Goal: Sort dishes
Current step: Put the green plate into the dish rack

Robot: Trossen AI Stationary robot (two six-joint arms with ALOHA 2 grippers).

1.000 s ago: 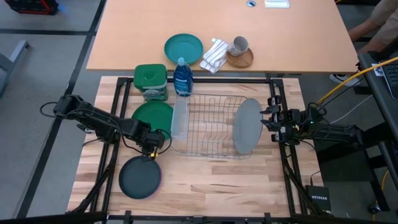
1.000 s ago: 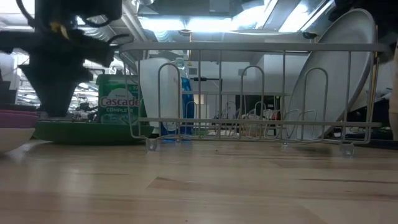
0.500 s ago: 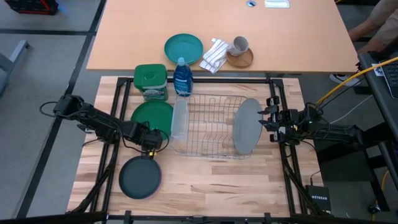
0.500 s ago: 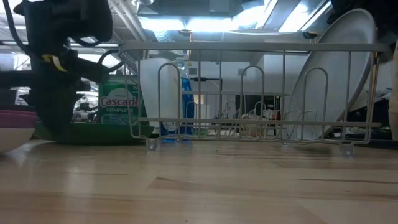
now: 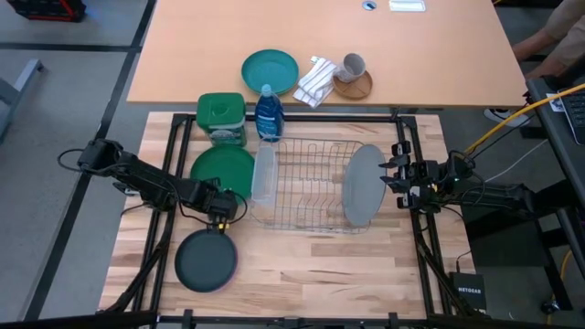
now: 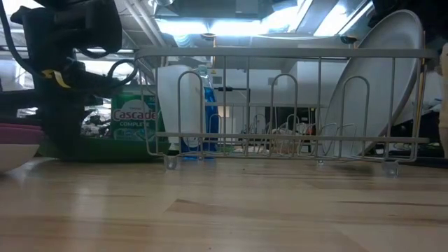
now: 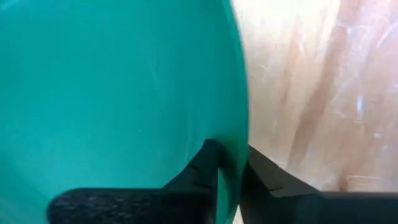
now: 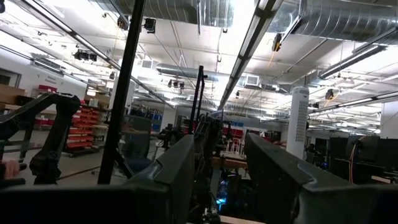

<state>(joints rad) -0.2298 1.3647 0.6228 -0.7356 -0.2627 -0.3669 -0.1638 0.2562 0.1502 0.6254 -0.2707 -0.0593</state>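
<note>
On a pale, planked wooden worktop (image 5: 311, 265), the left gripper (image 5: 230, 206) pinches the rim of a smooth round green plate (image 5: 219, 167) lying flat, its two dark fingers (image 7: 205, 168) closed one on each side of the plate's thin edge (the wrist view shows the edge running between them). Just in front of it sits a stack of flat round plates, a dark grey plate (image 5: 205, 260) on top with a magenta-pink rim (image 5: 234, 265) peeking out beneath. Behind the green plate stands a green-lidded tub (image 5: 221, 116), and beside that a blue bottle (image 5: 268, 113). At centre, a chrome wire dish rack (image 5: 311, 183) holds a translucent plastic container upright at its left end and a large light grey plate (image 5: 362, 185) leaning upright at its right end. Farther back, on a smooth tan table, lie a teal plate (image 5: 270, 70), a folded cloth (image 5: 317, 80) and a mug (image 5: 352, 66). At right, the right gripper (image 5: 391, 178) waits just beside the light grey plate, its fingers (image 8: 180, 162) parted and holding nothing.
</note>
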